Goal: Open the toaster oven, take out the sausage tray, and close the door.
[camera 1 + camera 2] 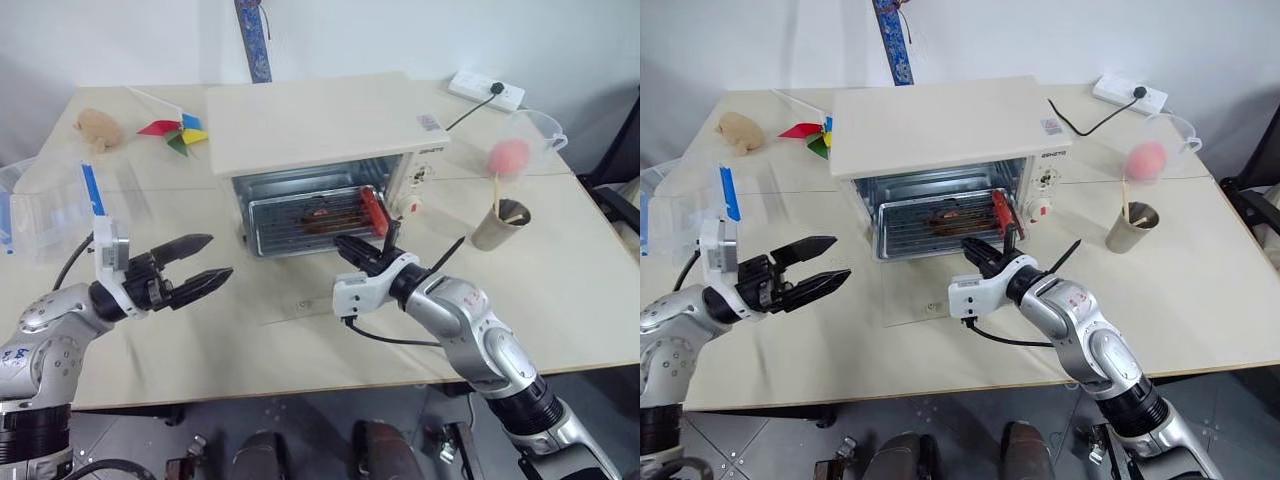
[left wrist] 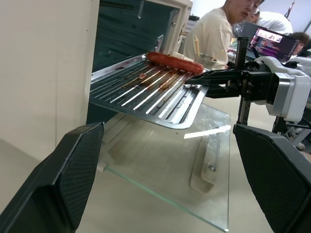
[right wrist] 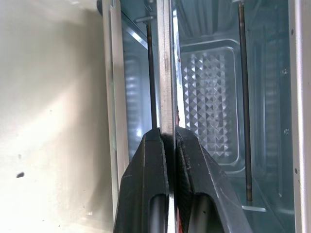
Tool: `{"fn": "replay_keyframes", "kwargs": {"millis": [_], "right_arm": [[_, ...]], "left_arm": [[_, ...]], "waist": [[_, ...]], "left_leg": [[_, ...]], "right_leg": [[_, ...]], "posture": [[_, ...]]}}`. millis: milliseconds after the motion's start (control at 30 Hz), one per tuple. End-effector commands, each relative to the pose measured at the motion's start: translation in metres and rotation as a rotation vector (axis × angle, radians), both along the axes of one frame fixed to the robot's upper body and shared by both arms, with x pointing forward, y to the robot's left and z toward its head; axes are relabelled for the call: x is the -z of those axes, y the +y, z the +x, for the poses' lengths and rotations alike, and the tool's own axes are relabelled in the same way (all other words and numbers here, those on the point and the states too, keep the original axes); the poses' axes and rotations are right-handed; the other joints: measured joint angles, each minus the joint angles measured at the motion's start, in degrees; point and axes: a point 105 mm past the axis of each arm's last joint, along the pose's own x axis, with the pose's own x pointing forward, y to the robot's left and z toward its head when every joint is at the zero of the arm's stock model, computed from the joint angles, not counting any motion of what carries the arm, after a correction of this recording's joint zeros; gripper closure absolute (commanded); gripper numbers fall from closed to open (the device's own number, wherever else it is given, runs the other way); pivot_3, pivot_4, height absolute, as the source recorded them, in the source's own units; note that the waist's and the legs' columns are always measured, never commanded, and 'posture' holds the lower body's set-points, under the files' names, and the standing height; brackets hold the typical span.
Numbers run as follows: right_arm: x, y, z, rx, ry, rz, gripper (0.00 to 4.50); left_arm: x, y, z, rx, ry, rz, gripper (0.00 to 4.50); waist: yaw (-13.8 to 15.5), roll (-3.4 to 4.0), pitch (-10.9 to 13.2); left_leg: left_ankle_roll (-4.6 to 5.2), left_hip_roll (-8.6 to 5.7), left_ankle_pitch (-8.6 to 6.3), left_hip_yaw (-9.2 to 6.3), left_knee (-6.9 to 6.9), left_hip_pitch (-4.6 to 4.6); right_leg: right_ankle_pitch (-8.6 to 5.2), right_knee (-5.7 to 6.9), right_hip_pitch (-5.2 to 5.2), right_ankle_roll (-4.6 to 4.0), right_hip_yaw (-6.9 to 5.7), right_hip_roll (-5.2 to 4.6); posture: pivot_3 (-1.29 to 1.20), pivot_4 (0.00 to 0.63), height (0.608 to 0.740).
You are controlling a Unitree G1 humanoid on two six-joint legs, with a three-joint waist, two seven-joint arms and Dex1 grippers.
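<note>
Right claw (image 1: pixel 352 250) is clamping the ribbed, grease-streaked sausage tray (image 1: pixel 300 222) halfway out of the toaster oven (image 1: pixel 320 125); left claw (image 1: pixel 200 265) is hanging wide open.

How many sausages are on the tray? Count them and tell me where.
1. The sausage lies along the right edge of the sausage tray, beside the right gripper clamping its rim. None looks hidden.

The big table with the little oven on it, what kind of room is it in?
Probably a lab or workroom, not a kitchen: the cream-white toaster oven sits on a plain beige table beside a white power strip, and people sit at a computer screen nearby.
</note>
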Motion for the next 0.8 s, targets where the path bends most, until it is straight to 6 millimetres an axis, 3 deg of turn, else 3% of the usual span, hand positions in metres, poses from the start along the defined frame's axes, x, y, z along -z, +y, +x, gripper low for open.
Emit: {"fn": "replay_keyframes", "kwargs": {"millis": [33,433,600,800], "right_arm": [[-0.033,0.009,-0.023,-0.102,-0.141,0.063,4.50],[-0.025,0.002,-0.040,-0.126,-0.120,0.041,4.50],[-0.016,0.001,-0.059,-0.166,-0.074,0.029,4.50],[-0.012,-0.007,-0.068,-0.188,-0.056,0.007,4.50]], "left_arm": [[-0.008,0.000,-0.005,0.000,-0.033,0.011,0.00],[-0.001,-0.006,-0.007,0.009,0.004,-0.020,0.00],[0.001,-0.009,-0.009,0.016,0.038,-0.045,0.00],[-0.002,-0.014,-0.011,0.008,0.111,-0.131,0.00]], "waist": [[0.09,0.00,0.00],[0.16,0.00,0.00],[0.80,-0.01,0.00],[1.24,-0.01,-0.01]], "left_leg": [[0.00,0.00,0.00,0.01,0.00,0.00],[0.00,0.00,0.00,0.01,0.02,0.01],[0.00,0.00,0.00,0.02,0.05,0.01],[0.00,0.00,0.00,0.01,0.16,0.01]], "right_leg": [[0.00,0.00,0.00,0.00,0.00,0.00],[0.00,0.02,0.00,0.00,0.02,0.00],[0.00,0.02,0.01,0.00,0.02,0.00],[0.00,0.03,0.06,0.00,0.06,0.00]], "posture": [[0.00,0.150,0.740],[0.00,0.150,0.740],[0.00,0.150,0.740],[0.00,0.150,0.740]]}}
